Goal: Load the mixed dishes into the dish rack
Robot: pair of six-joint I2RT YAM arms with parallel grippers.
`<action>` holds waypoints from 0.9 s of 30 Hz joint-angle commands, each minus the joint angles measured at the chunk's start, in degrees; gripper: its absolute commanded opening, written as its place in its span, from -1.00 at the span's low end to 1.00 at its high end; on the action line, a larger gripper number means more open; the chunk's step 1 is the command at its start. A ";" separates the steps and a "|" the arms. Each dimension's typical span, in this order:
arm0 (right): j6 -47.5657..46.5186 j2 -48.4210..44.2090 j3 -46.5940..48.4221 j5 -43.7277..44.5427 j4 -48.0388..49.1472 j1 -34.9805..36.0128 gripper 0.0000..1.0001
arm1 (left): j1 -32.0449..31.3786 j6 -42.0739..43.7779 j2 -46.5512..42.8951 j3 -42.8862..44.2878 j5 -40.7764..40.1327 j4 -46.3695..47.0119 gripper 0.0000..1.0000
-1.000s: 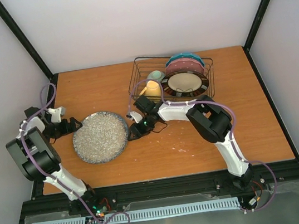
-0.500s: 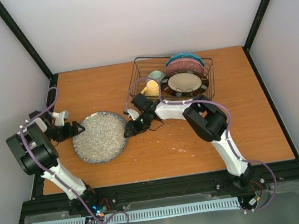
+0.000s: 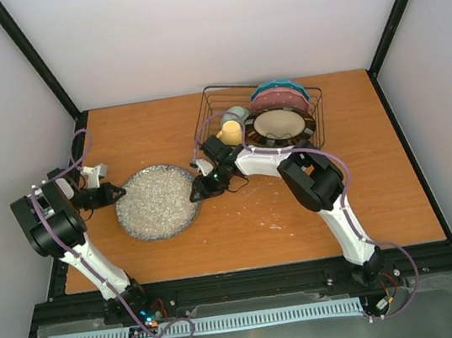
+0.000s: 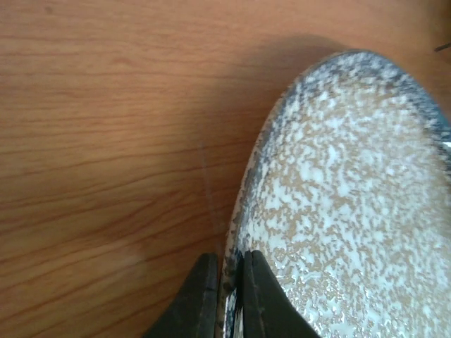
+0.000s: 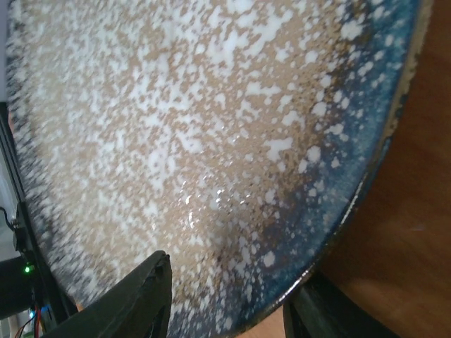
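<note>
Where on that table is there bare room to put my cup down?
Two bare patches of table: back left, between the grey speckled plate, the dish rack and the left edge; and front right, between the right arm, the rack and the right edge. Crowded in the rack and the middle, where the left gripper and right gripper meet the plate's rim.

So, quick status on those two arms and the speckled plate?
Left gripper shut on rim of grey speckled plate. Right gripper open, straddling opposite rim. Dish rack holds other dishes.
</note>
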 commanded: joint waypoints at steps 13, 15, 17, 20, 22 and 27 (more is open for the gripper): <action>2.48 2.40 -1.37 -3.17 7.30 0.71 -0.50 | -6.53 1.65 0.23 -4.57 9.28 -0.14 -0.99; 2.81 2.23 -1.88 -4.09 8.48 0.73 -0.75 | -6.99 1.77 -0.42 -4.75 9.47 0.07 -0.99; 2.74 1.87 -2.18 -4.47 8.86 0.69 -0.90 | -7.49 1.61 -1.02 -4.92 10.05 0.46 -0.99; 2.42 0.34 -3.71 -4.57 10.20 0.69 -0.94 | -8.14 1.65 -1.46 -5.06 10.31 0.75 -0.99; 2.69 -1.14 -5.14 -4.32 11.59 0.69 -0.94 | -8.33 1.40 -1.68 -5.18 10.43 1.06 -0.99; 3.16 -5.79 -8.35 -4.29 14.36 0.41 -0.94 | -8.50 2.32 -1.61 -4.68 13.62 0.63 -0.88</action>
